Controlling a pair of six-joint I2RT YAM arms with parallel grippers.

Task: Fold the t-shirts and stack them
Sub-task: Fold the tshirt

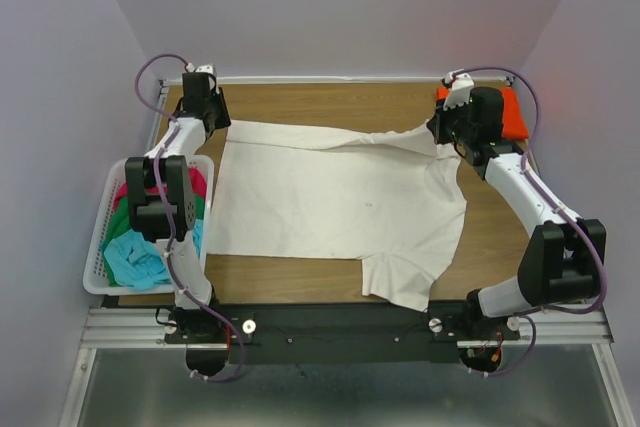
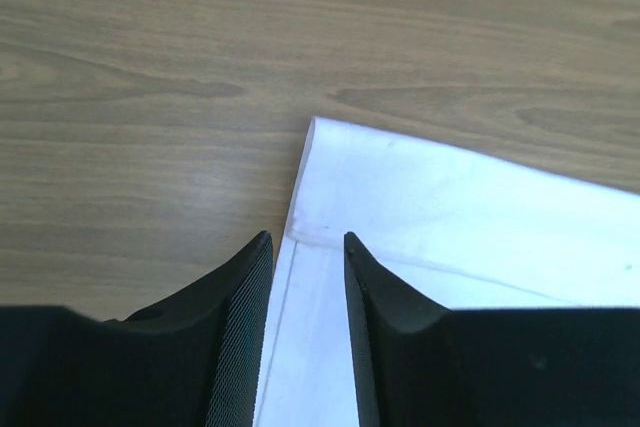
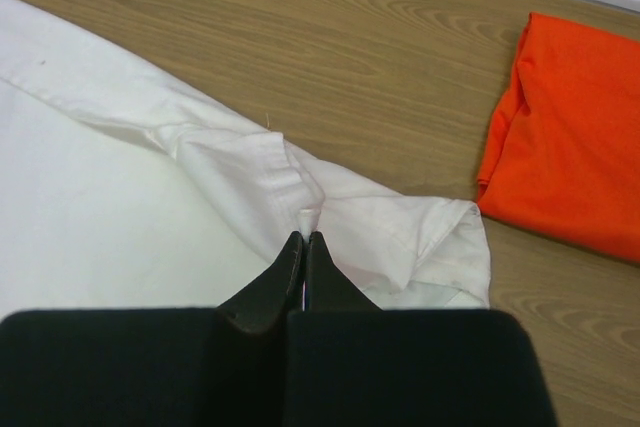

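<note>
1. Lying spread across the table (image 1: 330, 102) is one white shirt (image 1: 340, 212).
2. One folded orange shirt (image 1: 514, 115) sits at the far right corner.
3. One basket (image 1: 95, 272) at the left holds three more: crimson shirt (image 1: 195, 184), green shirt (image 1: 120, 222), blue shirt (image 1: 135, 262).
4. Two grippers: the left gripper (image 2: 307, 239) is spread over the white shirt's corner, and the right gripper (image 3: 303, 237) pinches a fold of it.

Top view looks down; wrist views closely share the t-shirt (image 1: 340, 212).

large cream-white t-shirt (image 1: 340, 212) spread across the table (image 1: 300, 102), folded orange t-shirt (image 1: 513, 115) at far-right corner
</note>
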